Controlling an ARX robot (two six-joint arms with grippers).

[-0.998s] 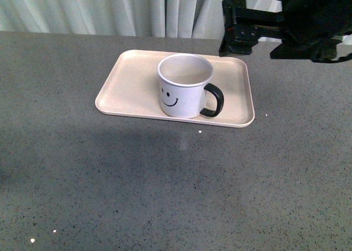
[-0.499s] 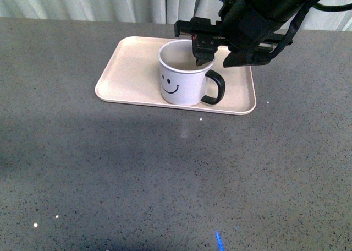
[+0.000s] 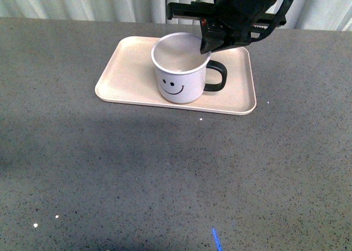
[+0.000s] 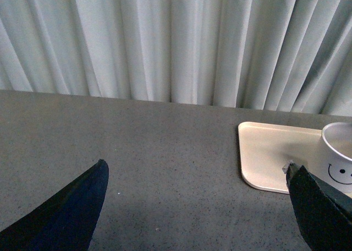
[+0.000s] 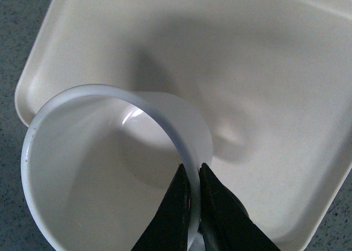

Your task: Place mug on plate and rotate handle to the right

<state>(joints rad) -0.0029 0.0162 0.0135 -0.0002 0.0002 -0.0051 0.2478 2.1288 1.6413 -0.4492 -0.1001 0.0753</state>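
Pinching the mug [image 3: 179,77] by its rim, just beside the handle [image 3: 218,75]: right end effector [image 3: 207,43], jaws narrow, one finger inside the cup and one outside, clamped on the white wall. Mug is on the plate [image 3: 126,69], near the plate's middle from left to right, close against the front rim. Handle points right, smiley face [image 3: 173,88] toward the camera. Cannot tell whether the mug base sits fully flat. Plate lies on the grey speckled surface [image 3: 165,179], near the far edge by the curtain [image 4: 165,42]. Left end effector [image 4: 196,165] is spread wide, holding nothing, low over the surface, well apart from the plate.
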